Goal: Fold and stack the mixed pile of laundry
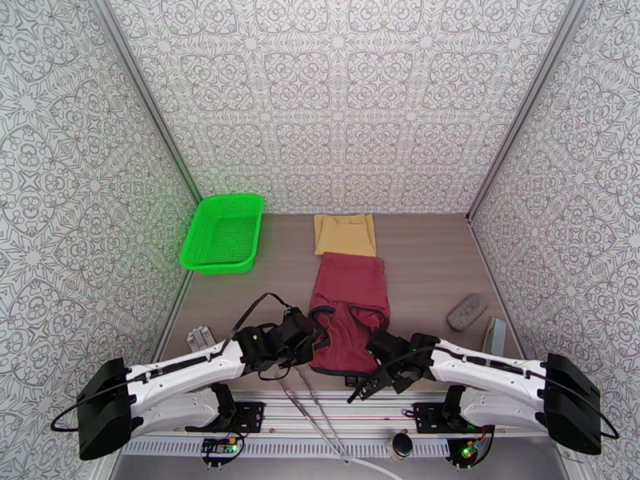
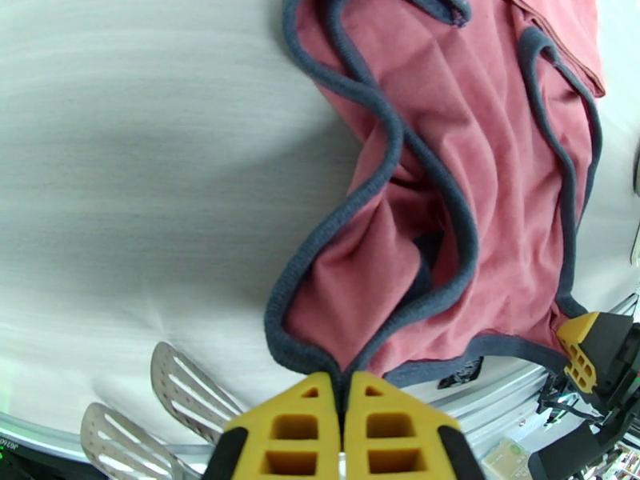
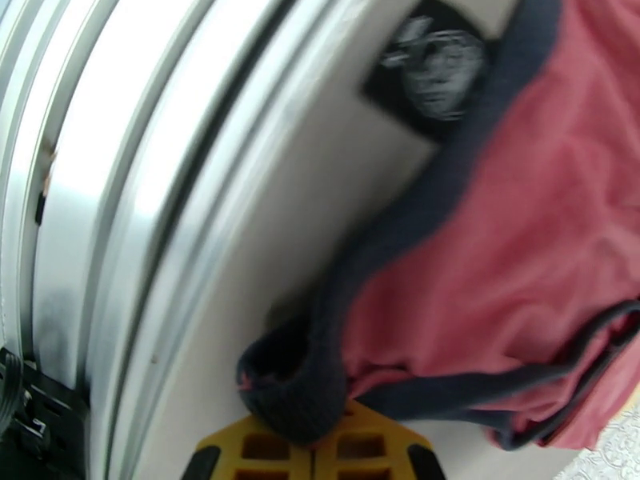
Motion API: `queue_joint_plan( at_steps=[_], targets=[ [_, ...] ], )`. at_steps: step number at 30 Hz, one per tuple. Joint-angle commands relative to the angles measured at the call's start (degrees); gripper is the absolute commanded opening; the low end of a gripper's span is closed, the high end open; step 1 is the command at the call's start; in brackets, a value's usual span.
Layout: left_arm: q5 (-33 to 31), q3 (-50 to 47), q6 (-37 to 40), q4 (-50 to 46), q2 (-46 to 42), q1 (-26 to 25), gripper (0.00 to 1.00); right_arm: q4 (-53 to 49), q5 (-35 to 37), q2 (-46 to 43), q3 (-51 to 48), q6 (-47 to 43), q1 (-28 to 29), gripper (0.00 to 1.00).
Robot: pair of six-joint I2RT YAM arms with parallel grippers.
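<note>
Firmly clenched on navy trim (image 2: 298, 355) of maroon tank top (image 1: 350, 312), left tool (image 2: 344, 391) and right tool (image 3: 314, 444); lift evenly, keep fabric taut while folding.

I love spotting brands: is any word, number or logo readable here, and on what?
Nothing can be read.
Black square patch beside the maroon tank top: white print, too blurred to read.
Dark part at the table's near edge: tiny white characters, too small to read.
</note>
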Motion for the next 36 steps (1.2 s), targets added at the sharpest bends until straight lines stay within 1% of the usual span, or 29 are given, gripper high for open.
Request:
queue_joint_plan(
  at_steps=[1,6,9,14,17,23,27,31,36],
  targets=[
    [-0.8,4.5,2.4,-3.2,0.0,1.2,0.0,-0.8,1.8,0.1,3.6,-0.2,-1.4,0.0],
    [-0.8,9.8,4.7,-6.9,-0.4,3.2,0.0,-0.4,2.2,-1.1,8.8,-2.1,-5.3,0.0],
    [0.5,13.2,6.9,-8.2,0.3,5.9,0.0,1.1,2.0,-1.0,12.2,-3.7,-8.7,0.0],
    [2.8,19.7,11.7,-10.6,3.7,12.2,0.0,5.4,2.5,1.9,17.7,-5.6,-15.3,0.0],
    [4.6,24.7,15.3,-11.7,7.3,16.5,0.0,9.1,3.3,5.2,20.8,-6.0,-18.4,0.0],
    [10.1,34.6,20.8,-11.4,17.3,25.1,0.0,17.5,5.0,14.6,26.4,-6.0,-23.9,0.0],
    [15.7,40.9,22.7,-9.7,26.5,29.6,0.0,21.2,5.9,21.8,30.9,-5.1,-27.0,0.0],
    [20.1,47.6,23.7,-9.7,36.1,31.1,0.0,23.2,8.7,29.4,35.8,-5.0,-29.6,0.0],
    [22.2,54.9,24.1,-10.0,44.6,31.4,0.0,25.9,11.0,35.3,40.3,-5.2,-32.2,0.0]
  ],
)
